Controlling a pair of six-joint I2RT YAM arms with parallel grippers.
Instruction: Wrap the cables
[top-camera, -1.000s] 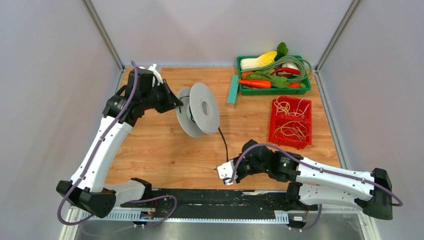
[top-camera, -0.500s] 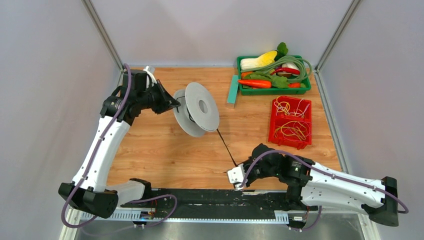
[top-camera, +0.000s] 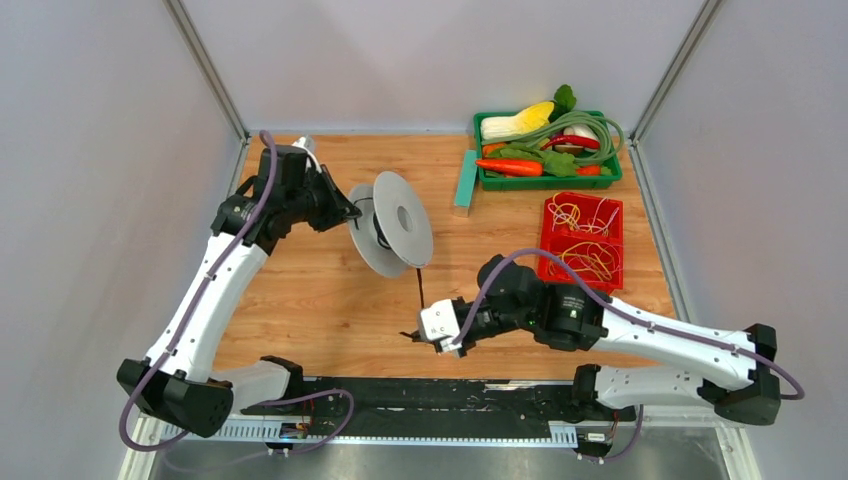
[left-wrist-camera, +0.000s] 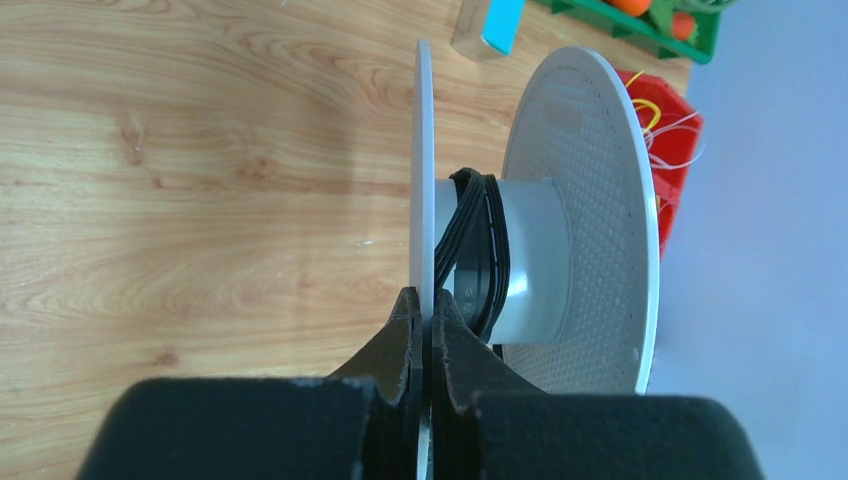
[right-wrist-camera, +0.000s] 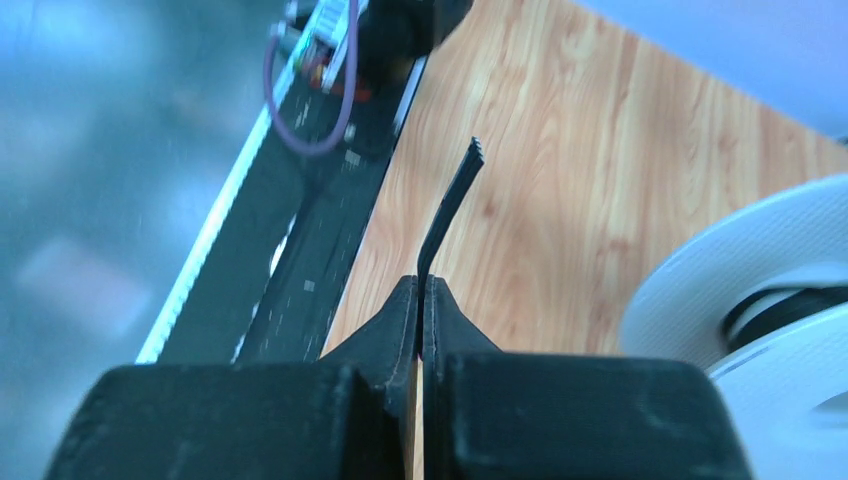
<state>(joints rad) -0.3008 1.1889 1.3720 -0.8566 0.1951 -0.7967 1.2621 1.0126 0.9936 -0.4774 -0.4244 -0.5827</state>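
Observation:
A grey spool (top-camera: 392, 225) is held in the air over the table's middle, with several turns of the thin black cable (left-wrist-camera: 478, 250) round its hub. My left gripper (top-camera: 345, 212) is shut on the spool's left flange (left-wrist-camera: 422, 180); its jaws pinch the thin disc edge. A free run of the cable (top-camera: 419, 290) goes from the spool down to my right gripper (top-camera: 418, 336), which is shut on it near the table's front. In the right wrist view the cable's short end (right-wrist-camera: 452, 205) sticks out past the closed fingertips (right-wrist-camera: 405, 300), and the spool (right-wrist-camera: 750, 270) shows at right.
A green tray (top-camera: 485, 180) of toy vegetables and a green coiled hose stands at the back right. A red tray (top-camera: 547, 270) of rubber bands lies below it. A teal-and-wood block (top-camera: 465, 182) stands left of the green tray. The black base rail (top-camera: 430, 395) runs along the front edge.
My right gripper has swung left and a little up along the front with the cable end, so the free run now hangs nearly straight from the spool. The spool has turned slightly.

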